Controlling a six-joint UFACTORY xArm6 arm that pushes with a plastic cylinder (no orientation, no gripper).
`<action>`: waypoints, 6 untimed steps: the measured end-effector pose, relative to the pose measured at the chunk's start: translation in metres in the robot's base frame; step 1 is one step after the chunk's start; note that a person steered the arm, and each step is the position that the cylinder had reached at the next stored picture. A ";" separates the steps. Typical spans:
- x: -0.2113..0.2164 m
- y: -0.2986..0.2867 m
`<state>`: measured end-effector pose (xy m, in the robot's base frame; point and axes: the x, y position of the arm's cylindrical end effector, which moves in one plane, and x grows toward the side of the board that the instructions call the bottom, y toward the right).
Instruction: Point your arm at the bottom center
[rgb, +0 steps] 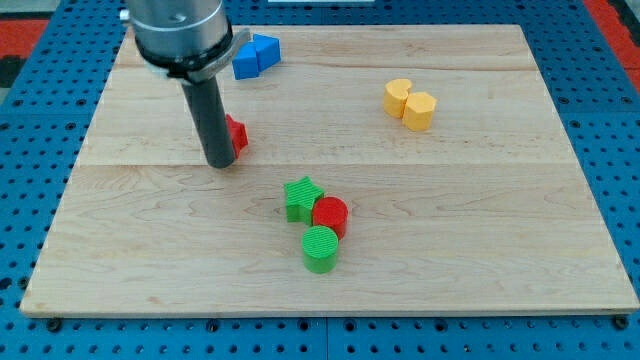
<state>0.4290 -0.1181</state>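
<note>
Bottom center of the wooden board (330, 295) is just bare wood, a bit below the little cluster in the middle. My tip (221, 165) is nowhere near it, it's sitting up in the view's left half, planted on the board right against a small red block (237, 133) that's mostly hidden behind the rod, so I can't make out its shape. There's no pincer on this rig, only the straight dark rod, so nothing is grasped or let go.

Middle cluster: a green star (301, 198), a red cylinder (331, 215) touching it on the view's right, and a green cylinder (321, 249) tucked just under both. That group sits down and to the right of my tip, well apart from it.

Up at the view's top, partly behind the arm, are two blue blocks (255, 55) touching each other. Over on the view's right there's a pair of yellow blocks (411, 103), also touching, far from the tip
</note>
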 end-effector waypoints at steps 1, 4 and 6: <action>-0.017 -0.039; -0.002 0.194; 0.101 0.218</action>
